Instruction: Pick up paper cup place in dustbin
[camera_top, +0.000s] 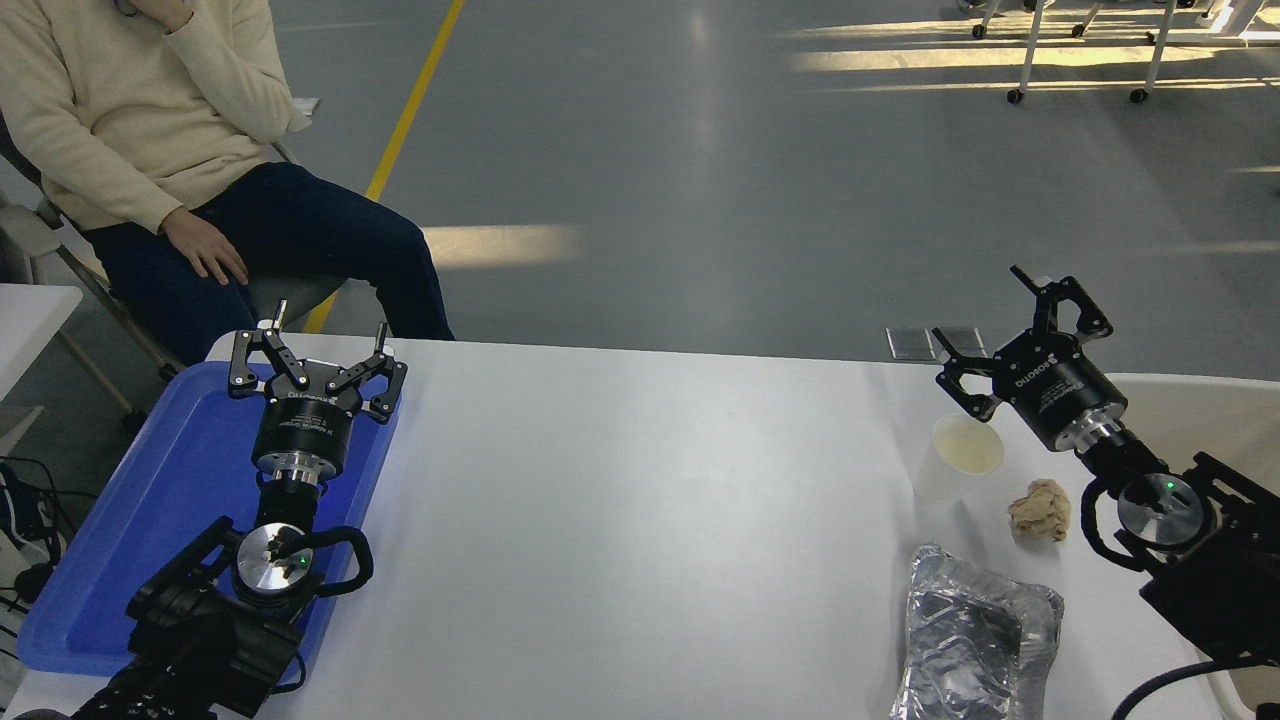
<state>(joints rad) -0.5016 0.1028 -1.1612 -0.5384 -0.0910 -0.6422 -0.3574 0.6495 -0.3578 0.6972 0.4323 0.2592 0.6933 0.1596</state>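
The paper cup (958, 460), white with a pale cream inside, stands upright on the white table (640, 500) at the right. My right gripper (978, 303) is open and empty. It hovers just behind and above the cup, with its fingers well above the cup's rim. The dustbin (1220, 400) shows only as a beige shape with an off-white rim at the right edge, mostly hidden behind my right arm. My left gripper (325, 335) is open and empty, parked over the blue tray at the lower left.
A crumpled tan paper wad (1040, 510) lies just right of the cup. A crinkled silver foil bag (975, 640) lies in front of it. A flat blue tray (150, 500) lies at the left edge. A person (150, 150) sits beyond the far left corner.
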